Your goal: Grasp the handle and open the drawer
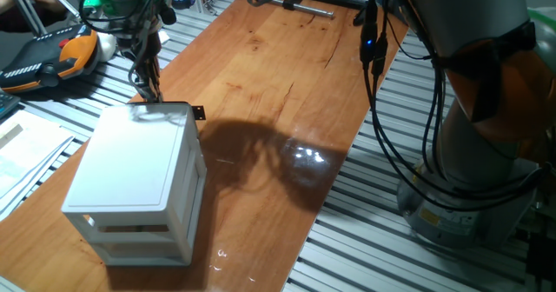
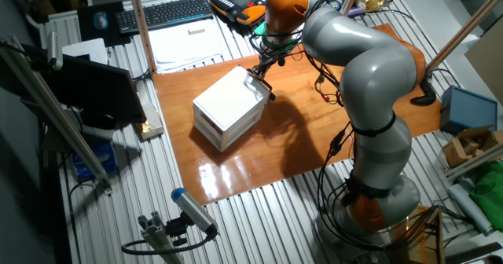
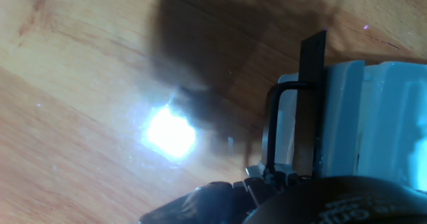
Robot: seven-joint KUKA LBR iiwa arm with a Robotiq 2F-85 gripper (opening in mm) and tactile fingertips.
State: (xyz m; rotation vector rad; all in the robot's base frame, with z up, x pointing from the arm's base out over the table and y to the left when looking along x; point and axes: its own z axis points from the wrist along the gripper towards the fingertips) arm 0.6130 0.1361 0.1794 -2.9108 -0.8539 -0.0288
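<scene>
Closest to the hand camera, the handle (image 3: 312, 104) — a thin black tab — juts from the white drawer (image 3: 373, 117) front. From the fixed views the gripper (image 1: 149, 90) stands at the cabinet (image 1: 139, 175)'s top rear edge; how wide its fingers are I cannot tell. Cabinet sits on the table (image 1: 287, 92).

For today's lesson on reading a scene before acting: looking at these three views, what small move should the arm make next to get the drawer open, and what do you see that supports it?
Probably keep the fingers closed on the handle and pull. The gripper hangs at the top rear edge of the white cabinet, beside the small black tab, and the drawer looks barely out, if at all. The hand view shows a fingertip close to the cabinet face, and the handle is most likely gripped.
</scene>
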